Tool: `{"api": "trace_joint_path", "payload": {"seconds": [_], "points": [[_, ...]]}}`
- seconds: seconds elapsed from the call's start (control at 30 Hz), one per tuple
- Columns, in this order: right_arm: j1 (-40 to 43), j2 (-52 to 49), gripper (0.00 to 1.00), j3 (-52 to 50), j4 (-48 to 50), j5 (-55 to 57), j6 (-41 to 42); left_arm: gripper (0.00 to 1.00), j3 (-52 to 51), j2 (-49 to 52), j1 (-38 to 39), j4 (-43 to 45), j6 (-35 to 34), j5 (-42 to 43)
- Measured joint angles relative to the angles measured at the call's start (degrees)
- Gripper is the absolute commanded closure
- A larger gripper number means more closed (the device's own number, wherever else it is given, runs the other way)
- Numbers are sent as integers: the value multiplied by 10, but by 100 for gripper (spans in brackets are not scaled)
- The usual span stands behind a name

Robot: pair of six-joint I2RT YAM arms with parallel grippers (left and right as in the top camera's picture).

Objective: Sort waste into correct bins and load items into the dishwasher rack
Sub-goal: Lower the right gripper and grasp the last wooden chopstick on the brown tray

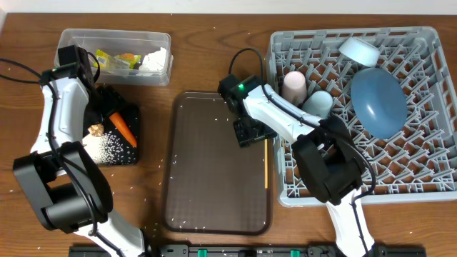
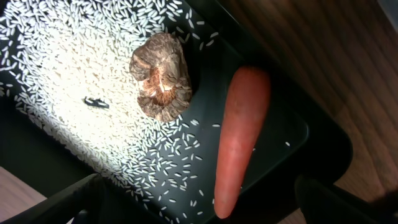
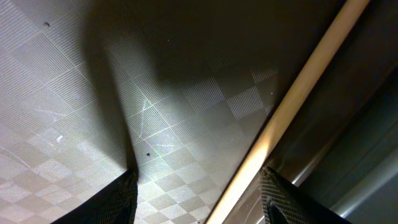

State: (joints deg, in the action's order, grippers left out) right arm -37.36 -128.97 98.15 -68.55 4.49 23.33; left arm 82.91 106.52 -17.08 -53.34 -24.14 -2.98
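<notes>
The orange carrot (image 1: 123, 128), the brown food lump (image 1: 96, 129) and the white rice (image 1: 107, 148) lie in the black tray (image 1: 132, 158). My left gripper (image 1: 106, 107) hovers open over them. In the left wrist view its jaws (image 2: 208, 214) straddle the carrot (image 2: 239, 140) tip, beside the lump (image 2: 160, 81). The clear tub (image 1: 71, 37) holds the wrapper (image 1: 118, 61) and tissue (image 1: 153, 58). My right gripper (image 1: 250, 133) is open and low over one chopstick (image 1: 266, 163), which runs between its jaws (image 3: 196, 202) in the right wrist view (image 3: 283, 115). The rack (image 1: 428, 150) holds the blue plate (image 1: 378, 100), bowl (image 1: 358, 50), pink cup (image 1: 293, 86) and light-blue cup (image 1: 318, 103).
The dark brown serving tray (image 1: 214, 171) lies in the middle with a few rice grains on it; the chopstick rests along its right edge against the rack. Stray rice grains dot the wooden table (image 1: 207, 64).
</notes>
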Motion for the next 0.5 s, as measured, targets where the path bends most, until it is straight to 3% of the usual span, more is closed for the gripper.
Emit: {"api": "trace_joint_path", "payload": {"seconds": [0.1, 0.17, 0.23, 0.5], "points": [[0, 0, 45, 0, 0, -3, -8, 2, 0, 0, 0, 0, 0, 0], [0, 0, 59, 0, 1, -12, -17, 2, 0, 0, 0, 0, 0, 0], [-1, -1, 64, 0, 3, -17, -30, 2, 0, 0, 0, 0, 0, 0], [-1, -3, 63, 0, 8, -26, -73, 2, 0, 0, 0, 0, 0, 0]]}}
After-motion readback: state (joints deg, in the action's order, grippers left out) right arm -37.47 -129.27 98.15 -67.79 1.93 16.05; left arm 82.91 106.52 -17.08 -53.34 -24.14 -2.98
